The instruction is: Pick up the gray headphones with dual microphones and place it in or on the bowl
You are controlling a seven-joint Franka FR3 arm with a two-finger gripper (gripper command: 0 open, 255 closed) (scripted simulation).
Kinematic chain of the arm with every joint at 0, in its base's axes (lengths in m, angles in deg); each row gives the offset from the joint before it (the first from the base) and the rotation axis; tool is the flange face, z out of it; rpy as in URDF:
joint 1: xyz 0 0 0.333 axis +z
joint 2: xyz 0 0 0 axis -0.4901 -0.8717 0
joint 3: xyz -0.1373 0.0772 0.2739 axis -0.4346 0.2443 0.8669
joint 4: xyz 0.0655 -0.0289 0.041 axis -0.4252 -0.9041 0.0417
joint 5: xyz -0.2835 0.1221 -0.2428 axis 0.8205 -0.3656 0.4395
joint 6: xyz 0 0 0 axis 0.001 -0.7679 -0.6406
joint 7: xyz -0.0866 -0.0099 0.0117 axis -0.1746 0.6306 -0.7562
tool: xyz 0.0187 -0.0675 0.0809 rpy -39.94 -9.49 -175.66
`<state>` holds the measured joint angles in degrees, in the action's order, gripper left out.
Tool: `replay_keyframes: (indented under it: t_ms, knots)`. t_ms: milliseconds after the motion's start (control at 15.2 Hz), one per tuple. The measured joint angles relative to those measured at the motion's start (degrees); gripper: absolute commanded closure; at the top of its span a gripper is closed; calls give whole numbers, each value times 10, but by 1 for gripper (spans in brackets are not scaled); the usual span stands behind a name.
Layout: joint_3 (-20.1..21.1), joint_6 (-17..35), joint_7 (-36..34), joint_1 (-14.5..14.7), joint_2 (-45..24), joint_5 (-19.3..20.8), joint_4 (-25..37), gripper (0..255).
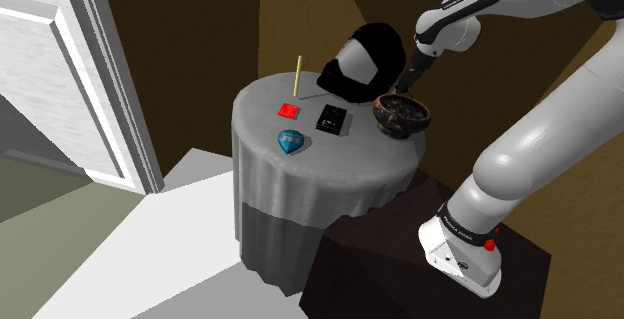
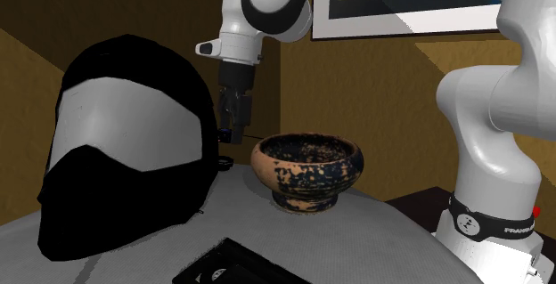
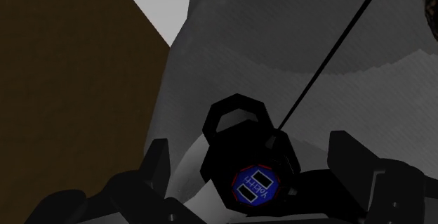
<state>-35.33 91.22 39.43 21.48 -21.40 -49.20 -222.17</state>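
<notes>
The headphones (image 3: 246,163) look like a small black piece with a ring-shaped loop and a blue, red-rimmed disc; a thin black line runs away from them across the grey cloth. In the wrist view they lie between my gripper's (image 3: 254,170) two fingers, which stand wide apart on either side and do not clasp them. In the second exterior view the gripper (image 2: 233,135) points down just above the table, between a big black helmet-like shape (image 2: 125,149) and the mottled brown bowl (image 2: 307,177). In the shoulder view the gripper (image 1: 405,85) hangs just behind the bowl (image 1: 401,117).
The round table (image 1: 330,172) has a grey cloth. On it lie a red square (image 1: 289,110), a flat black box (image 1: 332,119), a blue piece (image 1: 290,142) and a yellow stick (image 1: 298,74). The helmet-like shape (image 1: 365,62) stands at the back. A white door (image 1: 70,77) is at the left.
</notes>
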Motion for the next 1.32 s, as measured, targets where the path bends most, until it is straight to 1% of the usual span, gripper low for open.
replay_keyframes:
  t_ms: [198, 264, 924, 1320]
  knots:
    - [0, 1, 0, 0, -1, 0, 0, 0]
    - [0, 1, 0, 0, -1, 0, 0, 255]
    - [0, 1, 0, 0, 0, -1, 0, 255]
    - [5, -41, -14, -3, 23, 16, 20, 255]
